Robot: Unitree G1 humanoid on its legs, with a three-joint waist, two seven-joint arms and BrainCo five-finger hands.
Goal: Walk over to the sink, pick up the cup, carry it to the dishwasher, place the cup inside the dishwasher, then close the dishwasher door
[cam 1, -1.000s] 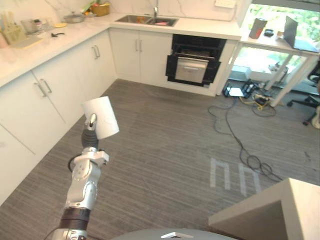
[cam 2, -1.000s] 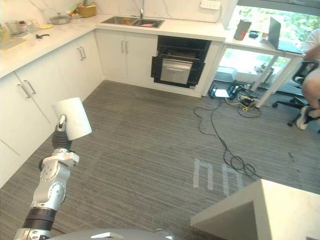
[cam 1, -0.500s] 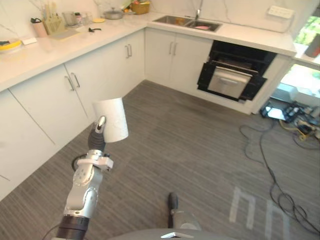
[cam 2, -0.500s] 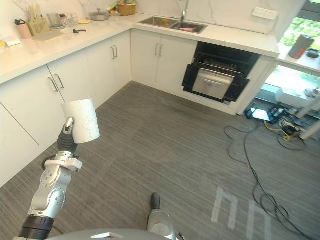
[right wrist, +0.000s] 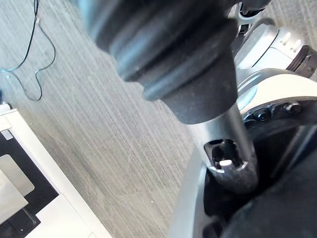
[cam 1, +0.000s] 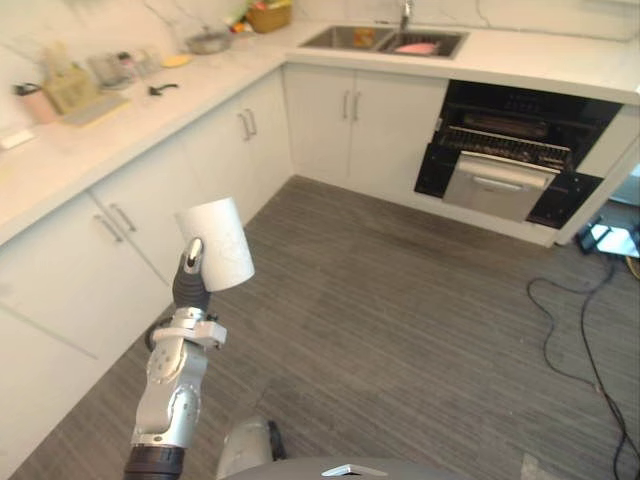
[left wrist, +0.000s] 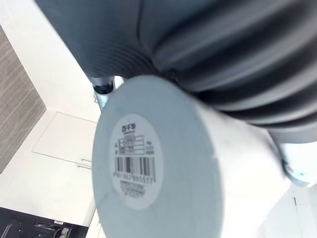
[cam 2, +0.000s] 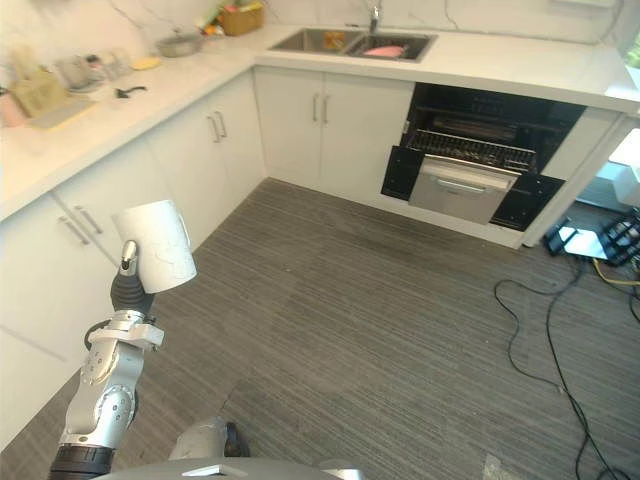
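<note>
Two-sided tabletop [cam 1: 100, 135]: white and L-shaped, running along our left and across the far wall. We note a pot [cam 1: 207, 42] and a basket [cam 1: 268, 15] near the corner.
Cabinets [cam 1: 200, 170]: white doors with bar handles, under the tabletop.
Left hand [cam 1: 189, 283]: raised on its arm over the grey floor [cam 1: 400, 320], in front of the left cabinets. Fingers [cam 1: 193, 252] are clenched round the cup.
Cup [cam 1: 218, 240]: white and tilted, held in the left hand, clear of floor and tabletop. The left wrist view shows its round end with a barcode sticker [left wrist: 133, 161].
Sink [cam 1: 385, 40]: two basins set in the far tabletop, something pink in the right basin. It is well apart from the cup.
Dishwasher [cam 1: 510, 150]: black, under the far tabletop right of the sink, standing open with a rack showing inside.
Cables [cam 2: 545, 330]: black, loose on the floor at right.
Right hand [right wrist: 168, 59]: seen over the floor in its wrist view. We cannot tell whether it is clenched or released.
</note>
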